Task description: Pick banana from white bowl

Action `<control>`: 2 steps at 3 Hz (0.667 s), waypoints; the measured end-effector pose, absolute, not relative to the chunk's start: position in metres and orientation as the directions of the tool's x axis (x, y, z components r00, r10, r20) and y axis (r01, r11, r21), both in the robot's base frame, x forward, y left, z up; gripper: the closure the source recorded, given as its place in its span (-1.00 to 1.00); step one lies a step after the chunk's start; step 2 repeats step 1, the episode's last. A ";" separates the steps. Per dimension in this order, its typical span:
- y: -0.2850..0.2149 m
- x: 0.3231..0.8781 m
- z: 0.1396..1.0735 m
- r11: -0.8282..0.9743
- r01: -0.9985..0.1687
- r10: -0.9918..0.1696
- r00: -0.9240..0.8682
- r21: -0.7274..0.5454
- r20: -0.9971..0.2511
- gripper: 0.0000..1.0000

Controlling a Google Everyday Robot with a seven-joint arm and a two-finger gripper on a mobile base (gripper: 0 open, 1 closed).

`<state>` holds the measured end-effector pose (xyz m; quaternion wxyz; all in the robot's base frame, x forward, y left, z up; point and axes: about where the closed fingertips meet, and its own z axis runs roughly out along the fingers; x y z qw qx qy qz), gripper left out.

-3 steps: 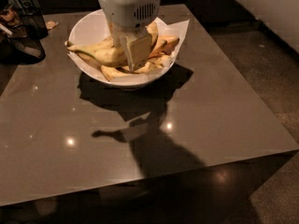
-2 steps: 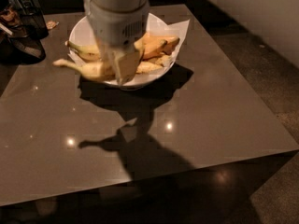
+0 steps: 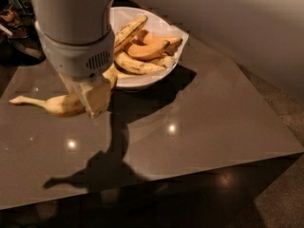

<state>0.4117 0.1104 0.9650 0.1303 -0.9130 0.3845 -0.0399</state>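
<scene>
My gripper (image 3: 91, 99) hangs in front of the white bowl (image 3: 142, 80), to its left, above the brown table. It is shut on the banana (image 3: 52, 104), a long curved pale-yellow one whose thin end points left, clear of the bowl. The banana's other end shows behind the fingers near the bowl's rim. The white bowl sits at the back of the table with several other bananas in it, a long speckled one (image 3: 129, 31) and short orange-tinted ones (image 3: 147, 49). White paper corners stick out over its rim.
The glossy brown table (image 3: 204, 122) has its right edge and front edge in view, with dark floor beyond. Dark objects (image 3: 14, 18) stand at the back left. A pale wall rises behind at the right.
The gripper has moved out of the bowl and come left and toward the camera, carrying the banana with it. The banana now hangs outside the bowl.
</scene>
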 end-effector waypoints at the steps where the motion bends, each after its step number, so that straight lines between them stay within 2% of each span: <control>1: 0.112 0.410 0.970 -0.669 -0.687 -0.711 0.703 -0.283 -0.025 1.00; 2: 0.112 0.410 0.970 -0.669 -0.687 -0.711 0.703 -0.283 -0.025 1.00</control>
